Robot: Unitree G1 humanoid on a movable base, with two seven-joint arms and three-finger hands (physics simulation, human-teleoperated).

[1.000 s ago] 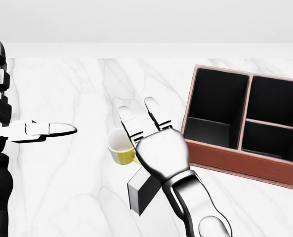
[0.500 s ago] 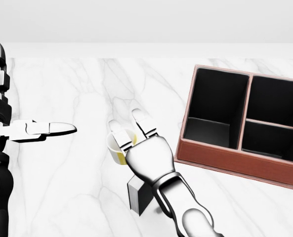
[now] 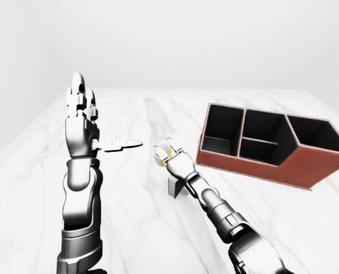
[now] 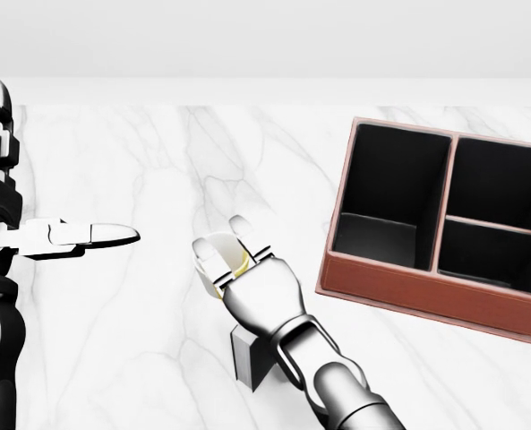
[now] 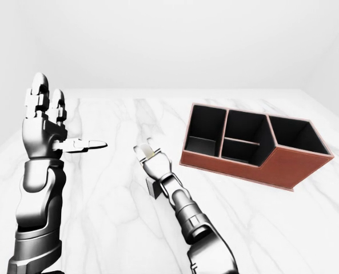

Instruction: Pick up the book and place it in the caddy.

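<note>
The book (image 4: 247, 360) is a small dark block with a pale edge, lying on the marble table (image 4: 140, 161) at the head view's lower middle. My right hand (image 4: 226, 238) covers most of it. The hand's fingers (image 4: 240, 224) are spread and bend over a cup just above the book. They close round nothing. The brown caddy (image 4: 399, 291), with several dark compartments, stands to the right, apart from the hand. My left hand (image 3: 100, 123) is raised at the left, open and empty, with the thumb pointing right.
A white and yellow cup (image 4: 213, 265) stands right above the book, under my right fingers. The table's far edge meets a plain white wall (image 3: 215, 40).
My right hand has drawn back towards the head view's lower left and now covers the cup, its fingers bending down. The left arm, the book and the caddy have not moved.
</note>
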